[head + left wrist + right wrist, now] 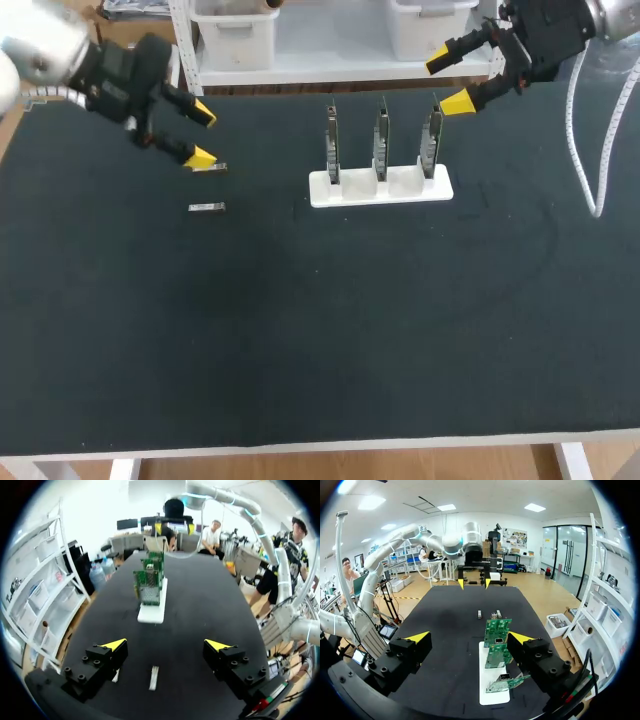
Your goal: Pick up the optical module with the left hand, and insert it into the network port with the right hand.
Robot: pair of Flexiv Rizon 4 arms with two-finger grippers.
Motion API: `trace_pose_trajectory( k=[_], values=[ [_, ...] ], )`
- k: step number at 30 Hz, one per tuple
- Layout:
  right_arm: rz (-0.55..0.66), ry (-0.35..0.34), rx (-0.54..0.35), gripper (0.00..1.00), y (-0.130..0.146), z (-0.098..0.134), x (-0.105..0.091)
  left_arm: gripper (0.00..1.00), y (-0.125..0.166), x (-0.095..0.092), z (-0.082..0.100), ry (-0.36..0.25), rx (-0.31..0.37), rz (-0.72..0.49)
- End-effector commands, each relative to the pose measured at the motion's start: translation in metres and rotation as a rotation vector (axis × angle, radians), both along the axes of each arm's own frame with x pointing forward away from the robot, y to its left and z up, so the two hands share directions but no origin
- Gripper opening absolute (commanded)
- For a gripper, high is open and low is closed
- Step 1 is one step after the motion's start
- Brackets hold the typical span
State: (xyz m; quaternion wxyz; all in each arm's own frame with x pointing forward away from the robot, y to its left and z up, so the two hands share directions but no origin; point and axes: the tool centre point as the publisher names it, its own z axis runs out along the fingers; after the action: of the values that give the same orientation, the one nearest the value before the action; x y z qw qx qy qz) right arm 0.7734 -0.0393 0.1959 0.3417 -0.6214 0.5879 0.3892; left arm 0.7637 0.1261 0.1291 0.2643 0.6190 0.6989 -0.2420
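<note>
We look down on a wide black table (pixel 300 340). Our left arm (pixel 60 60) comes in from the far left corner. Our right arm (pixel 560 25) comes in from the far right corner. Both hang above the far half of the table.

A white stand (pixel 380 188) sits on the table, a little right of the middle and toward the far side. It holds three green circuit boards (pixel 381 140) upright, side by side in a row, each in its own slot.

The left claw (pixel 203 135) hovers over the far left part of the table. Its two yellow-tipped fingers are spread wide with nothing between them, and they point right, toward the stand. The right claw (pixel 449 82) hangs in the air at the far right, just beyond the right end of the stand. Its fingers are also spread wide and hold nothing, and they point left.

Two small silver modules lie flat on the table at the far left, well apart from the stand. The far module (pixel 208 167) lies below the left claw and is partly hidden by its far finger in the left wrist view. The near module (pixel 206 207) lies a little closer to us. In the left wrist view it rests on the table below the gap between the spread fingers, touching neither of them.
</note>
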Motion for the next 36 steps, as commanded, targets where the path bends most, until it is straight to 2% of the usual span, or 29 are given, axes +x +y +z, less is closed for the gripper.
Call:
trace_pose_trajectory(
  k=[1, 3, 8, 16, 20, 27, 28, 29, 36],
  values=[
    [-0.002, -0.001, -0.001, 1.0, 0.0, 0.0, -0.001, 1.0, 0.019, 0.007, 0.004, 0.125, 0.306, -0.035],
    [-0.002, -0.001, -0.001, 1.0, 0.0, 0.0, -0.001, 1.0, 0.024, 0.0, -0.007, 0.155, 0.32, -0.02],
    [-0.002, -0.001, -0.001, 1.0, 0.0, 0.0, -0.001, 1.0, 0.029, -0.011, -0.039, 0.224, 0.291, 0.021],
    [-0.002, -0.001, -0.001, 1.0, 0.0, 0.0, -0.001, 1.0, 0.015, -0.009, -0.069, 0.203, 0.256, 0.033],
    [-0.002, -0.001, -0.001, 1.0, 0.0, 0.0, -0.001, 1.0, 0.019, -0.006, -0.071, 0.165, 0.265, 0.054],
    [-0.002, -0.001, -0.001, 1.0, 0.0, 0.0, -0.001, 1.0, 0.035, -0.005, -0.07, 0.152, 0.289, 0.091],
    [-0.002, -0.001, -0.001, 1.0, 0.0, 0.0, -0.001, 1.0, 0.036, -0.007, -0.07, 0.159, 0.273, 0.097],
    [-0.002, -0.001, -0.001, 1.0, 0.0, 0.0, -0.001, 1.0, 0.036, -0.008, -0.07, 0.182, 0.221, 0.095],
    [-0.002, -0.001, -0.001, 1.0, 0.0, 0.0, -0.001, 1.0, 0.036, -0.008, -0.07, 0.182, 0.221, 0.095]
  ],
)
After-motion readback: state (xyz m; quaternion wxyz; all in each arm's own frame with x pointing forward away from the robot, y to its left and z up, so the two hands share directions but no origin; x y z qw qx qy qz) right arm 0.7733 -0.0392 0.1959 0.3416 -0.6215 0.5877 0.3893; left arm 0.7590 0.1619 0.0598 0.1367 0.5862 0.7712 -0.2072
